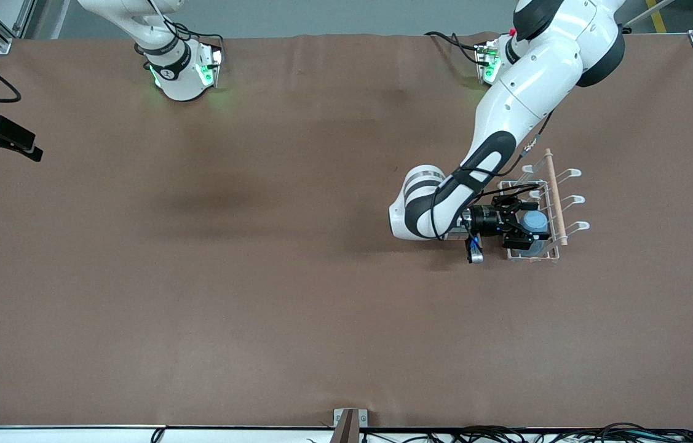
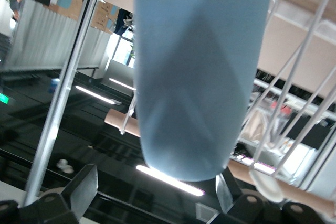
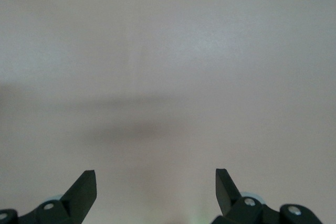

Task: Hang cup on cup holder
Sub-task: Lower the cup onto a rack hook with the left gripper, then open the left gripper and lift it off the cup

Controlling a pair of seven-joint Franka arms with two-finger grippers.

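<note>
Cup [image 1: 534,223]: sitting upside down on a prong of the cup holder [image 1: 558,203], toward the left arm's end of the table; in the left wrist view [image 2: 199,72] white wires are running beside it.
Left gripper [image 1: 521,229]: hovering at the cup, fingers [image 2: 84,187] standing apart on either side of it, not pressing it.
Right gripper [image 3: 156,187]: waiting over bare table, fingers [image 3: 84,184] spread wide, holding nothing.
Table [image 1: 198,277]: brown surface, carrying the rack.
</note>
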